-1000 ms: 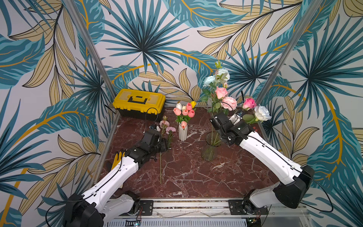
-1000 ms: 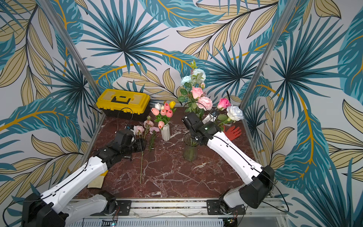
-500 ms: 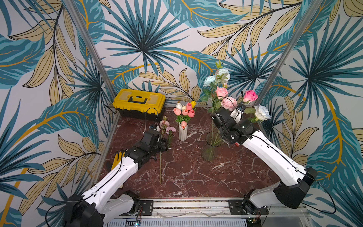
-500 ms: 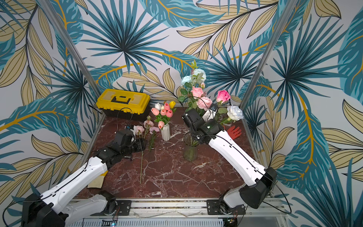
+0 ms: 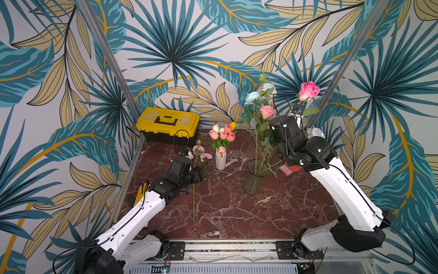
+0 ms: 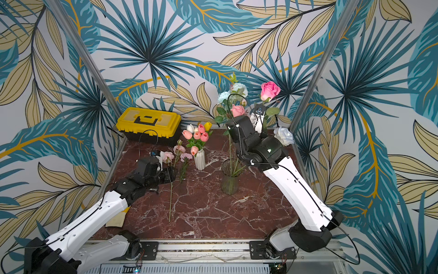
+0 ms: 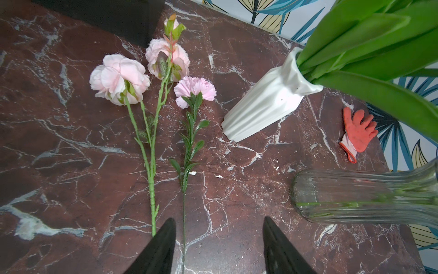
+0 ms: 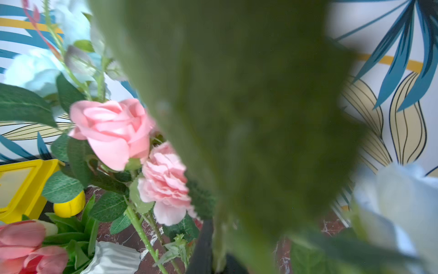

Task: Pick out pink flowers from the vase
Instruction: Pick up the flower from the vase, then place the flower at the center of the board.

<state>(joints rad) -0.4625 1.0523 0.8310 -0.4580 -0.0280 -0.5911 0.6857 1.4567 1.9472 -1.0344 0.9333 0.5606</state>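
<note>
the right arm (image 5: 343, 189) has carried the deep pink rose (image 5: 308, 90) upward, and its bloom now stands well above the glass vase (image 5: 254, 178). the stem runs near upright, down through the right gripper (image 5: 297, 116), which is pinched on it (the lower end hides behind the arm, so i cannot tell if it has cleared the rim). the laid-out pink flowers (image 7: 119, 78) lie across the table (image 5: 237, 213), beside the left gripper (image 7: 219, 220), which is spread and empty. the rose likely needs tipping flat toward them.

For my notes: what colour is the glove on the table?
The glove is red-orange with a white cuff; the left wrist view shows it best.
</note>
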